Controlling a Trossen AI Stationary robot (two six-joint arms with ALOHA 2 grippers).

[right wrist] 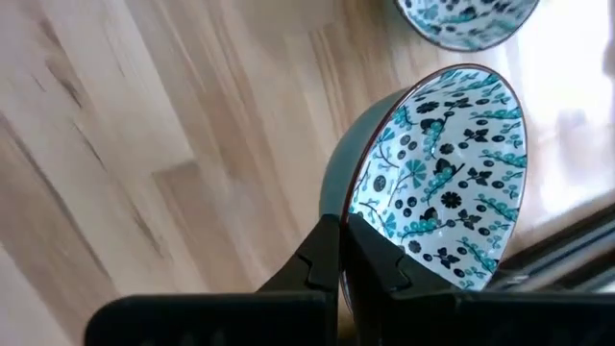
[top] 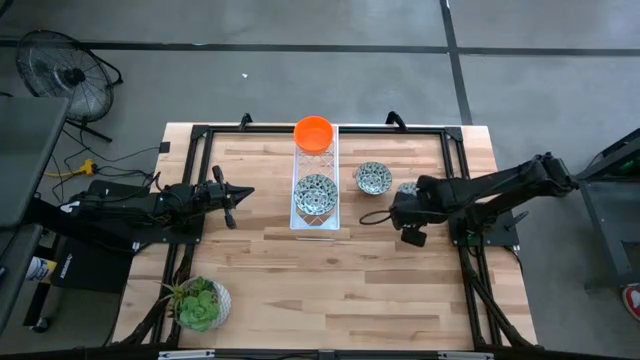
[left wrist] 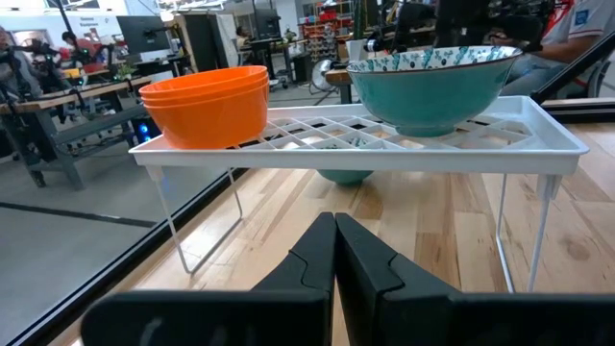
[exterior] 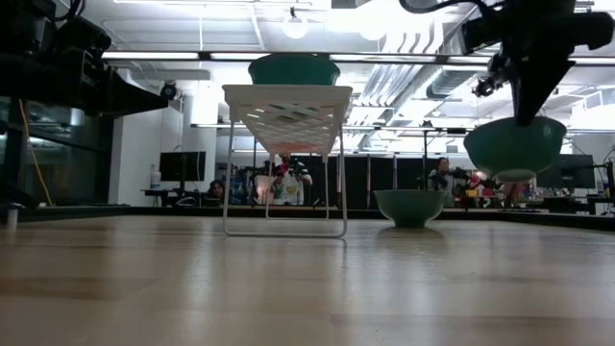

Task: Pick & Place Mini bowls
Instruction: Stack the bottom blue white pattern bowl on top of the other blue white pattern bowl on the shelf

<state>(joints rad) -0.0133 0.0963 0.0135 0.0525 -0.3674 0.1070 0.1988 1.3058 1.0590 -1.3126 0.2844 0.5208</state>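
Observation:
A white wire rack [top: 315, 222] stands mid-table. On it sit a stack of orange mini bowls [top: 314, 133] at its far end and a patterned mini bowl [top: 315, 193]; both show in the left wrist view, the orange stack [left wrist: 207, 104] and the patterned bowl [left wrist: 432, 86]. A second patterned bowl [top: 373, 178] rests on its base on the table right of the rack. My right gripper [top: 403, 203] is shut on a third patterned bowl [exterior: 514, 146], lifted above the table. My left gripper [top: 247, 191] is shut and empty, left of the rack. My right gripper pinches the patterned bowl's rim [right wrist: 338, 213], one finger inside the bowl and one outside. In the low view the fingers [exterior: 527, 104] come down on it from above. The bowl hangs below them, roughly upright and slightly tilted, clear of the table.
A pot with a green plant [top: 200, 303] stands at the table's near left corner. A black frame [top: 200, 132] runs along the table's edges. Bare wood lies between the rack and the near edge. People and desks show in the room beyond.

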